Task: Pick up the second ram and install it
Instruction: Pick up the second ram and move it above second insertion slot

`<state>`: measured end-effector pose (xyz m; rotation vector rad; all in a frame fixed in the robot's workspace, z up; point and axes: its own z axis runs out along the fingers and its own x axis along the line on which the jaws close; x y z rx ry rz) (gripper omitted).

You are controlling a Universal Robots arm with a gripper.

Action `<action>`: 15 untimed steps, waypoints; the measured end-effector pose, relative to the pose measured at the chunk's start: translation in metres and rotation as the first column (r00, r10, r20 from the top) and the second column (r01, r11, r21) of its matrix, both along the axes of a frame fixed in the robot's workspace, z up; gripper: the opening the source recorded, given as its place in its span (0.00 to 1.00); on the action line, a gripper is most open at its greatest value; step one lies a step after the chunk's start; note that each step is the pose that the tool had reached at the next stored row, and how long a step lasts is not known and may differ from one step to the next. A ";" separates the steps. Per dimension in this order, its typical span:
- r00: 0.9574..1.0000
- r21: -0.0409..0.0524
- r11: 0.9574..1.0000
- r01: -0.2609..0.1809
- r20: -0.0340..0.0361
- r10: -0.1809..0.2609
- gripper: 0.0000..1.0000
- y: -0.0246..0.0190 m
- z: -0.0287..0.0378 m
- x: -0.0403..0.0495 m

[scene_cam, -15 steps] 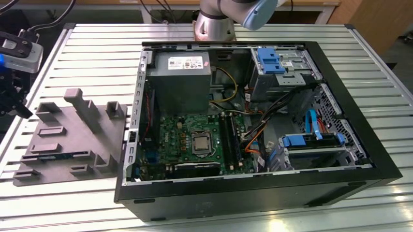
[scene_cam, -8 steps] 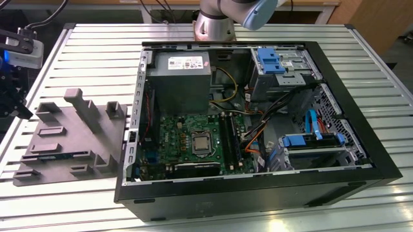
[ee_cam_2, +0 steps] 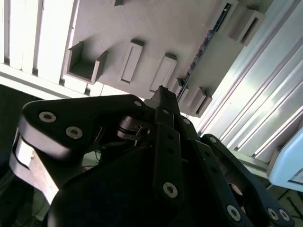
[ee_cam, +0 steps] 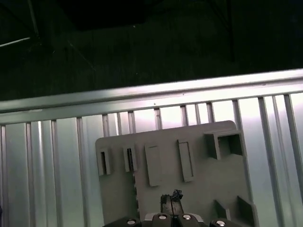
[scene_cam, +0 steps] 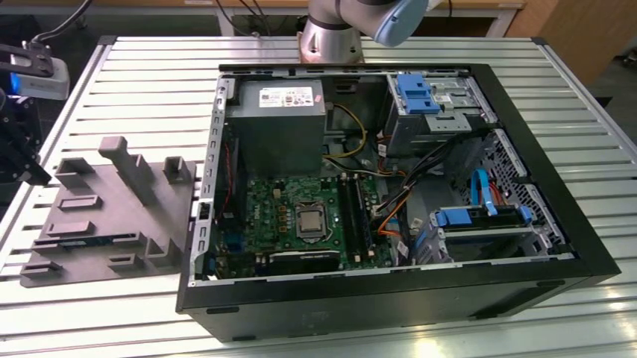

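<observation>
Currently my hand (ee_cam: 171, 204) is pinched narrow, empty, over the grey fixture (scene_cam: 110, 216) holding the second ram (ee_cam_2: 204, 43), 9 o'clock of the case (scene_cam: 398, 309).

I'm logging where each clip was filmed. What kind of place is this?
Probably a robotics lab or test bench for computer assembly: a robot arm stands at a slatted metal table, an open computer case lies on it, and a grey slotted parts fixture sits beside the case.

The second ram (scene_cam: 92, 241) sits mostly hidden in the grey holder (scene_cam: 127, 218).
</observation>
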<state>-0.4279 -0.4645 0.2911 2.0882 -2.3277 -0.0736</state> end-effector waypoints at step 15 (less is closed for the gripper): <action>0.999 0.000 0.999 -0.046 0.000 0.046 0.11 -0.0039 -0.0023 0.0000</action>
